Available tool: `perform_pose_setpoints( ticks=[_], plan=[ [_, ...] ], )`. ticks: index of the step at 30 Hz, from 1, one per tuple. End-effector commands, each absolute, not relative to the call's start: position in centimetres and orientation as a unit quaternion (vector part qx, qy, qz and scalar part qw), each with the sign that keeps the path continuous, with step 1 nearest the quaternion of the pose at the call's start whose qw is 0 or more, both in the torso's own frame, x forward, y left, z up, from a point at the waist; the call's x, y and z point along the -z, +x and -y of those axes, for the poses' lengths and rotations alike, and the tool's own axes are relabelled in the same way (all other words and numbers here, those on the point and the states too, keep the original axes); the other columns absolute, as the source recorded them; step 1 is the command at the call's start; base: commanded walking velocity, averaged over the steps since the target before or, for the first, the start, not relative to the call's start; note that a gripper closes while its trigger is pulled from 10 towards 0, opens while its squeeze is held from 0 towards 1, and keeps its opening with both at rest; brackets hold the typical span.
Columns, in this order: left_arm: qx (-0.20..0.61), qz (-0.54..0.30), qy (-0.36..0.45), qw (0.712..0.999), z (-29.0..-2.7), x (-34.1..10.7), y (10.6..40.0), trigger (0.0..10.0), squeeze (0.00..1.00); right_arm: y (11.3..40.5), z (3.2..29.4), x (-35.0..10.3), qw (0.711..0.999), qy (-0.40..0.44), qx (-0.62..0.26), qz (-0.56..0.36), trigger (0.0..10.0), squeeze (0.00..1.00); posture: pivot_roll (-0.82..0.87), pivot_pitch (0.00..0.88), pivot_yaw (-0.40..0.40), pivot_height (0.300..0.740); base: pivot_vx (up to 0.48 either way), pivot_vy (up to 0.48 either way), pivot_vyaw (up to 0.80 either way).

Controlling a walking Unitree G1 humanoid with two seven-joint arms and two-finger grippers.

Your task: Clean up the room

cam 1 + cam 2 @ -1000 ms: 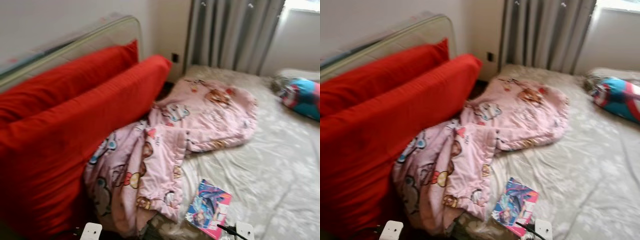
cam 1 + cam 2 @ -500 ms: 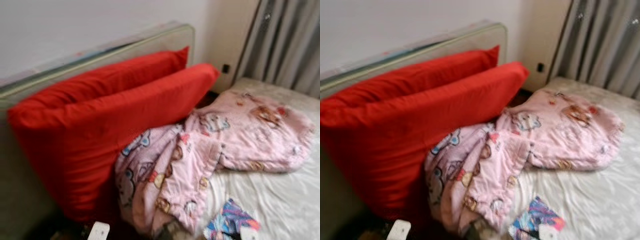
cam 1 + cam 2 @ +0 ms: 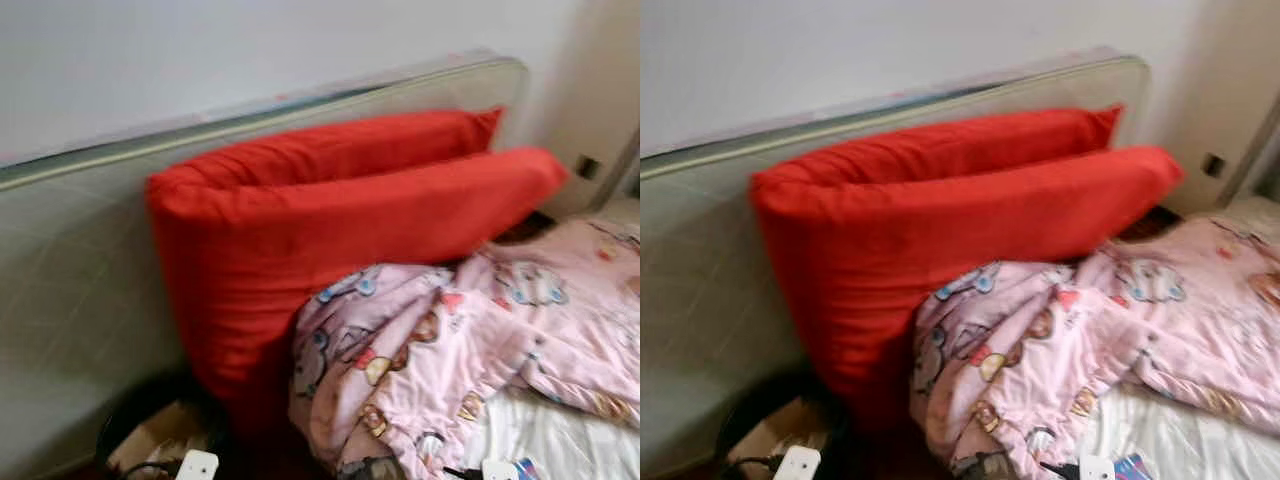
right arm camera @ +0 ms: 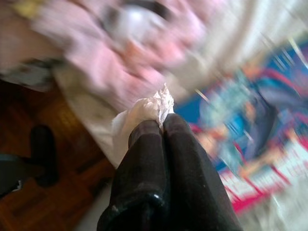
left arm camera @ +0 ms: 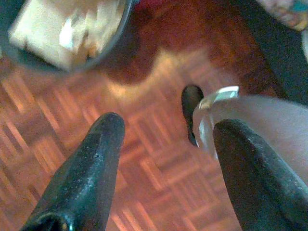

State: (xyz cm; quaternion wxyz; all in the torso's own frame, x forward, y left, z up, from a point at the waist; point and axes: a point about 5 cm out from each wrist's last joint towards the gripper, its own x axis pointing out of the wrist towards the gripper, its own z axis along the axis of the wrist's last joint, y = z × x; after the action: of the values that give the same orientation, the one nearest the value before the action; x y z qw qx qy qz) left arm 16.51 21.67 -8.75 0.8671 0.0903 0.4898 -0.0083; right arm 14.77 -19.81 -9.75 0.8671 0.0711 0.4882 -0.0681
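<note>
My right gripper (image 4: 162, 124) is shut on a crumpled white tissue (image 4: 143, 108), held over the bed's edge near a colourful book (image 4: 250, 130) and the pink cartoon blanket (image 4: 120, 48). My left gripper (image 5: 168, 127) hangs open with nothing between its fingers, above the parquet floor (image 5: 144, 163). Beside it stands a dark round bin (image 5: 62, 33) with cardboard scraps inside; the bin (image 3: 150, 440) also sits low on the left in the eye views.
One big folded red cushion leans on a pale upright mattress (image 3: 80, 280) against the wall. The pink blanket (image 3: 470, 340) spills off the white sheet (image 3: 550, 440) toward the floor. A dark foot-like shape (image 5: 191, 106) rests on the parquet.
The whole view has swung left: curtains, window and most of the bed have left the picture, and the bin has come in. The book has slid almost out at the lower right.
</note>
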Motion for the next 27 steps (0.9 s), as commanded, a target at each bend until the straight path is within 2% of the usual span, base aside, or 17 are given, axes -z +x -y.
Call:
perform_pose_setpoints(
  ticks=[1, 6, 12, 27],
  plan=[
    [0.000, -0.488, 0.079, 0.869, -21.9, 8.6, 16.7, 10.0, 0.00, 15.3, 19.3, 9.6, 0.871, 0.079, 0.070, -0.480, 10.0, 0.00, 0.01, 0.000, -0.040, 0.740, 0.000, 0.000, 0.80],
    [-0.002, -0.490, 0.078, 0.868, -22.1, 8.6, 16.6, 10.0, 0.00, 15.2, 19.5, 9.6, 0.868, 0.081, 0.074, -0.484, 10.0, 0.00, 0.01, 0.000, -0.031, 0.740, 0.000, 0.000, 0.77],
    [-0.004, -0.490, 0.072, 0.869, -22.1, 8.6, 16.6, 10.0, 0.00, 15.2, 19.6, 9.6, 0.867, 0.096, 0.085, -0.482, 10.0, 0.00, 0.00, 0.000, -0.022, 0.740, 0.000, 0.000, 0.00],
    [-0.004, -0.489, 0.069, 0.869, -22.0, 8.6, 16.7, 10.0, 0.00, 15.1, 20.6, 9.5, 0.867, 0.094, 0.084, -0.482, 10.0, 0.00, 0.00, 0.000, -0.032, 0.740, 0.000, 0.467, 0.00]
  ],
)
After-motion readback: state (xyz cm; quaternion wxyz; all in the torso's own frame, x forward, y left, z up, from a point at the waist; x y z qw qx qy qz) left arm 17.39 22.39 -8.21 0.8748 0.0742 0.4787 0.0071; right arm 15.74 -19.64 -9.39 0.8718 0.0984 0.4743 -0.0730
